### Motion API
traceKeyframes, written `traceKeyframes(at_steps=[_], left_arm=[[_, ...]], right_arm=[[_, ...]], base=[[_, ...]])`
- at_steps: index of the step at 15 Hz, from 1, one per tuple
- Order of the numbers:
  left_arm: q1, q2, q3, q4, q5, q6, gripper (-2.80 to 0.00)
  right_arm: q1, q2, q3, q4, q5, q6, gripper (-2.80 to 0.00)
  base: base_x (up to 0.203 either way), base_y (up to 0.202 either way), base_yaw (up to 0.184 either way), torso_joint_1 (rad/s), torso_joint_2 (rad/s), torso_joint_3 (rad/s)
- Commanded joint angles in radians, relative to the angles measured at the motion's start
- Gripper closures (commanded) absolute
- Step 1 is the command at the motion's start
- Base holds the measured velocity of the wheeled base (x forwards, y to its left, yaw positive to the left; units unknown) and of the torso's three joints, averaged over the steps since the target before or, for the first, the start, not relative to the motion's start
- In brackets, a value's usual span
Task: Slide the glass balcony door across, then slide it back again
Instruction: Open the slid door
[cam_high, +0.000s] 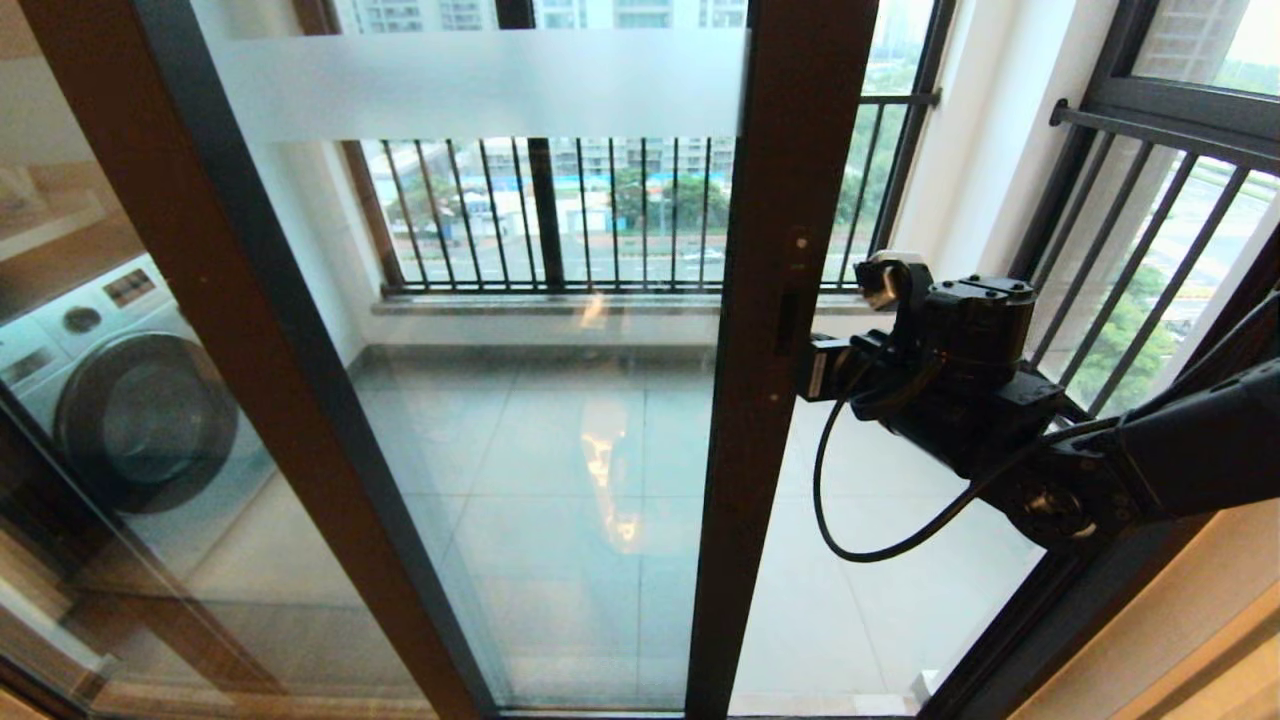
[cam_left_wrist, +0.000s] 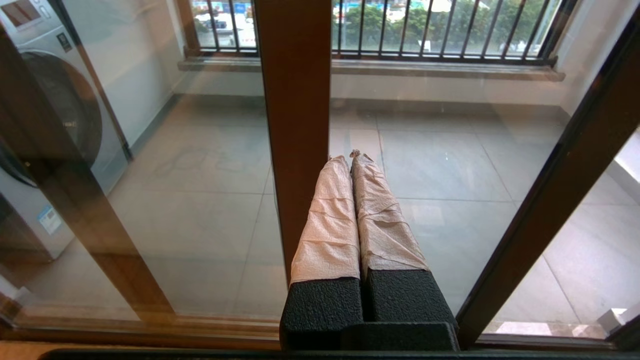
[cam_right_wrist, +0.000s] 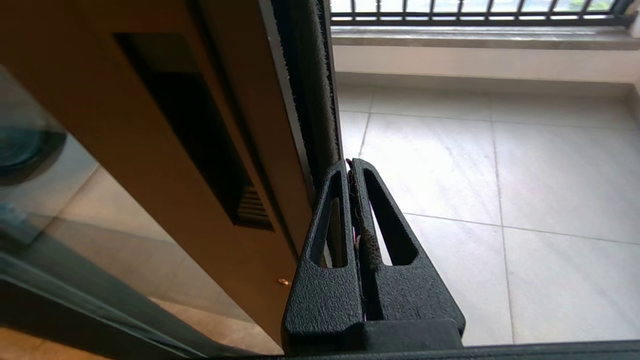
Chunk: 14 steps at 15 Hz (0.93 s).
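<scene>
While the glass balcony door (cam_high: 560, 350) is standing partly open at frame centre, its stile edge is being pressed by the right gripper (cam_high: 815, 372), fingers together, with both slides judged unfinished.

Glass balcony door (cam_high: 560, 400): across the left and middle of the head view, its right stile (cam_high: 770, 400) upright just right of centre.
Handle slot (cam_high: 787, 322): in that stile, at mid height.
Opening: right of the stile, through to the balcony floor (cam_high: 900, 600).
Right claw (cam_high: 815, 375): reaching in from the right, tips against the stile's edge just beside the slot.
Left claw (cam_left_wrist: 352, 160): low before the door, pointing at the glass beside a stile.
Washing machine (cam_high: 130, 400): far left, behind the glass.
Barred windows (cam_high: 560, 210): behind the door and along the right.
</scene>
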Motion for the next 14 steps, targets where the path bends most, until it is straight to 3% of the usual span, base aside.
traceKeyframes(at_steps=[1, 14], left_arm=[[0.0, 0.001, 0.034, -0.001, 0.0, -0.001, 0.0], [0.0, 0.001, 0.034, -0.001, 0.0, -0.001, 0.0]], right_arm=[[0.009, -0.002, -0.004, -0.006, -0.003, 0.0, 0.0], [0.105, 0.036, -0.021, -0.008, -0.064, 0.0, 0.0]], base=[[0.0, 0.0, 0.0, 0.0, 0.0, 0.0], [0.0, 0.0, 0.0, 0.0, 0.0, 0.0]])
